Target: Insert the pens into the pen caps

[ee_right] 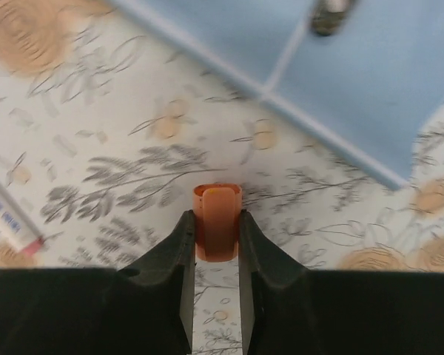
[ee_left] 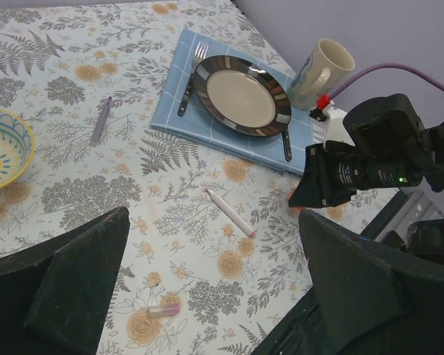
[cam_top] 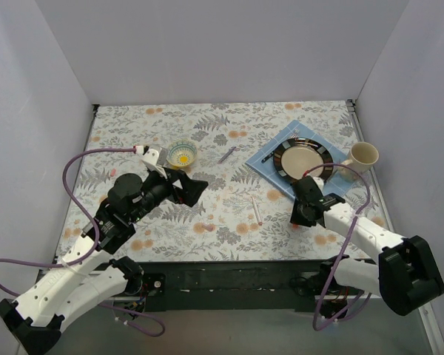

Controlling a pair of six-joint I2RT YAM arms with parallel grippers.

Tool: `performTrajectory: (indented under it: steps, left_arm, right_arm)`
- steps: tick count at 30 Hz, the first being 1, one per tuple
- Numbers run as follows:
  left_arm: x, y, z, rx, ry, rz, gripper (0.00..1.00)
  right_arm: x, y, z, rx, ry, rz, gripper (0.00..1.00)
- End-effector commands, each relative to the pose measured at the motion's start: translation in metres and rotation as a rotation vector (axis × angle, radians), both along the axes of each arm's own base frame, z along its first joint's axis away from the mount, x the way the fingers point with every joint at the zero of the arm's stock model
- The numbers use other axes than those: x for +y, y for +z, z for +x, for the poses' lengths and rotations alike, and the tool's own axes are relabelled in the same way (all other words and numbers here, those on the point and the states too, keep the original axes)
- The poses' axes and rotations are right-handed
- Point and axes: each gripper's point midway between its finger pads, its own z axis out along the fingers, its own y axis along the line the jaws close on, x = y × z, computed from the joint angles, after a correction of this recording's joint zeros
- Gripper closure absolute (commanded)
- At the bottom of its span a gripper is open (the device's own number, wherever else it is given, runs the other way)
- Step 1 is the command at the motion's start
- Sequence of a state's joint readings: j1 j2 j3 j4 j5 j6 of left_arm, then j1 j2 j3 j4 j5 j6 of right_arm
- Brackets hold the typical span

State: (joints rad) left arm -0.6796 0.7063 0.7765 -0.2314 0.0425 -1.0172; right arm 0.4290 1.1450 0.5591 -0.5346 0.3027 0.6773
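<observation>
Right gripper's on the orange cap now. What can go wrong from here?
1. The orange cap sits only between the very tips of the fingers, so it may twist or pop out on the lift.
2. The left gripper is open and empty, and the white pen lies flat on the table: a thin, hard pick, and likely misaligned with the cap.

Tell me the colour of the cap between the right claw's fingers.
Orange. The cap at the right claw shows best in the right wrist view.
</observation>
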Motion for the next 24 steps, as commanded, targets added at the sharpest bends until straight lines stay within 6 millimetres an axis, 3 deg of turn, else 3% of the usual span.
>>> performTrajectory:
  steps: [1, 4, 7, 12, 14, 16, 17, 19, 21, 22, 23, 24]
  left_arm:
    - [0.003, 0.003, 0.002, -0.033, 0.011, 0.002, 0.02]
    - [0.007, -0.003, 0.009, -0.020, 0.053, 0.021, 0.02]
    - [0.015, -0.008, 0.017, -0.005, 0.116, 0.036, 0.02]
    - [0.046, -0.020, 0.042, 0.066, 0.388, -0.018, 0.02]
    - [0.046, -0.019, 0.047, 0.082, 0.408, -0.014, 0.02]
    - [0.047, -0.039, 0.057, 0.169, 0.470, 0.052, 0.02]
    - [0.050, -0.028, 0.064, 0.180, 0.521, 0.039, 0.02]
    - [0.064, -0.058, 0.079, 0.285, 0.671, 0.132, 0.02]
    - [0.079, -0.064, 0.095, 0.361, 0.771, 0.138, 0.02]
    - [0.081, -0.083, 0.105, 0.425, 0.792, 0.168, 0.03]
    - [0.105, -0.090, 0.117, 0.476, 0.859, 0.147, 0.05]
    - [0.112, -0.092, 0.123, 0.522, 0.877, 0.123, 0.09]
  right_arm:
    - [0.060, 0.022, 0.018, -0.110, 0.369, 0.098, 0.82]
    - [0.079, 0.024, 0.023, -0.112, 0.474, 0.067, 0.79]
    - [0.079, 0.015, 0.030, -0.084, 0.534, -0.056, 0.76]
    - [0.079, 0.006, 0.034, -0.056, 0.600, -0.182, 0.75]
    - [0.079, 0.003, 0.033, -0.061, 0.610, -0.186, 0.75]
    - [0.079, -0.001, 0.027, -0.057, 0.629, -0.167, 0.73]
    - [0.082, -0.001, 0.026, -0.063, 0.639, -0.153, 0.73]
    - [0.087, 0.001, 0.023, -0.068, 0.656, -0.116, 0.69]
    - [0.090, 0.004, 0.023, -0.081, 0.669, -0.099, 0.58]
    - [0.090, 0.006, 0.023, -0.088, 0.668, -0.096, 0.55]
    - [0.090, 0.008, 0.024, -0.095, 0.667, -0.098, 0.54]
    - [0.089, 0.012, 0.025, -0.113, 0.663, -0.099, 0.52]
